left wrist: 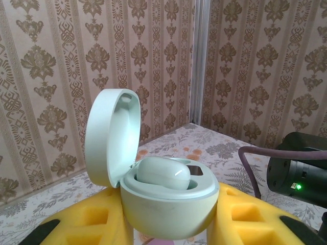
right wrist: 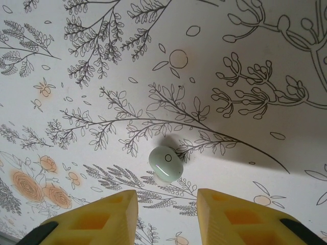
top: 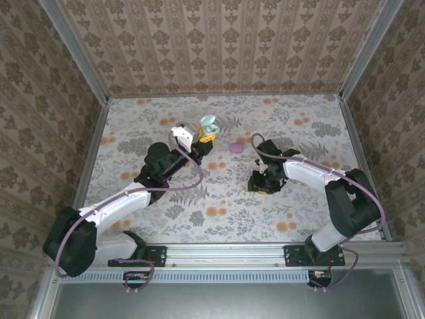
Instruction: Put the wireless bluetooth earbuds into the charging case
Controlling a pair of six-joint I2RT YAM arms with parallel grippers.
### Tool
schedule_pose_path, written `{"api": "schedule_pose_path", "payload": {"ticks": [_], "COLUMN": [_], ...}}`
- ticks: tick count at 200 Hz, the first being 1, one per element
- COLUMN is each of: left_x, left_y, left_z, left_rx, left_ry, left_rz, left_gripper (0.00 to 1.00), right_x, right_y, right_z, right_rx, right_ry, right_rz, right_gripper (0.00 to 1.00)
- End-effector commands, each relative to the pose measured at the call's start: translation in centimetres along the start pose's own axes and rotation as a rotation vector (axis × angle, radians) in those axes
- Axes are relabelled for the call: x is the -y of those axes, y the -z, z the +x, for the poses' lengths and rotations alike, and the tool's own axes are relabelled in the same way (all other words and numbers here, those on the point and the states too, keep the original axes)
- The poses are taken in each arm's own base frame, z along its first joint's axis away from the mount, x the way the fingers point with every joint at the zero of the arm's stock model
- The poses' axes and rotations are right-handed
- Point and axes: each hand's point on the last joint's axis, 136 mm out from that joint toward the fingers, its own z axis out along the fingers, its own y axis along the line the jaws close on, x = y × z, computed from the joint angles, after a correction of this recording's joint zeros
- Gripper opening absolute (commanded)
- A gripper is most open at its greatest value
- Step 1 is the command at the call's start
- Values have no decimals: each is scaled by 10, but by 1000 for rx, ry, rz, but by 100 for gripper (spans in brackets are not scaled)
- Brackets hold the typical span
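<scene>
A floral-printed table (top: 299, 133) is lying between papered walls, and left of its middle the left gripper (top: 204, 137) is clamping the pale green charging case (left wrist: 168, 204) upright between its yellow fingers (left wrist: 87, 227), the lid standing open and one earbud (left wrist: 163, 172) sitting inside. Right of the middle, the right gripper (right wrist: 166, 193) is pointing down with its fingers narrowly apart, holding nothing. A second earbud (right wrist: 165, 164) is lying on the table just beyond its tips, and a small pink object (top: 236, 147) is resting between the two grippers.

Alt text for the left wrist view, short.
A pale green charging case, lid hinged open, is clamped between the left hand's yellow fingers, with one matching earbud seated inside. Behind it: patterned wallpaper, the floral table and a black arm part with a green light.
</scene>
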Motion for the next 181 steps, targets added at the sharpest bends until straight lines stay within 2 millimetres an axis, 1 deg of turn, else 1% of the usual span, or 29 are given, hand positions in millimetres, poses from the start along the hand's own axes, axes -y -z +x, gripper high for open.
{"api": "schedule_pose_path", "payload": {"ticks": [1, 46, 130, 181], "left_x": [6, 6, 10, 8], "left_y": [-3, -1, -8, -11], "left_z": [-19, -21, -24, -26], "left_rx": [44, 45, 39, 35], "left_ry": [-31, -34, -38, -27], "left_rz": [27, 21, 37, 28], "left_gripper": [29, 29, 29, 29], "right_x": [-3, -5, -3, 0], "right_y": [4, 0, -10, -15], "right_z": [-8, -13, -10, -5], "right_rx": [15, -21, -75, -101], "right_ry": [46, 112, 166, 179], "right_rz": [-12, 1, 11, 16], "right_gripper": [38, 39, 39, 38]}}
